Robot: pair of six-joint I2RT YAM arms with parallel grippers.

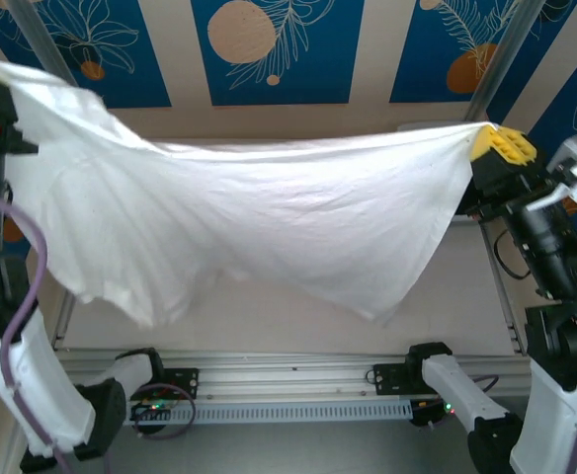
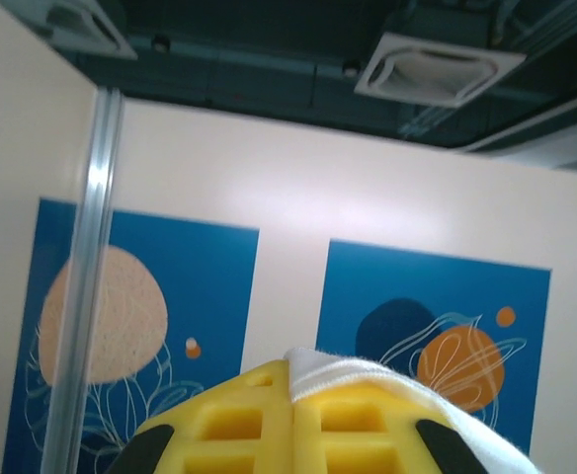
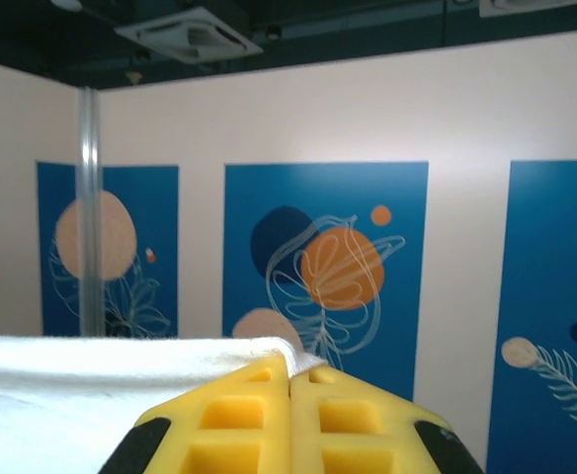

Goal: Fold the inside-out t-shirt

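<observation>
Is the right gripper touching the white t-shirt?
Touching. The right wrist view shows the right gripper shut on the white t-shirt, its edge pinched between the yellow fingers.

The fingers of the left gripper (image 2: 290,395) and of the right gripper (image 3: 289,380) were moulded in bright yellow plastic, with rectangular recesses set in a grid, and black rounded parts were seen at their lower corners. The arm links (image 1: 46,395) were covered with smooth white shells, while the joints (image 1: 555,262) were made black. A thin purple cable (image 1: 40,257) was looped along the left arm, a black cable (image 1: 499,259) was hung beside the right arm, and small green lights (image 1: 150,405) were lit near the bases.
</observation>
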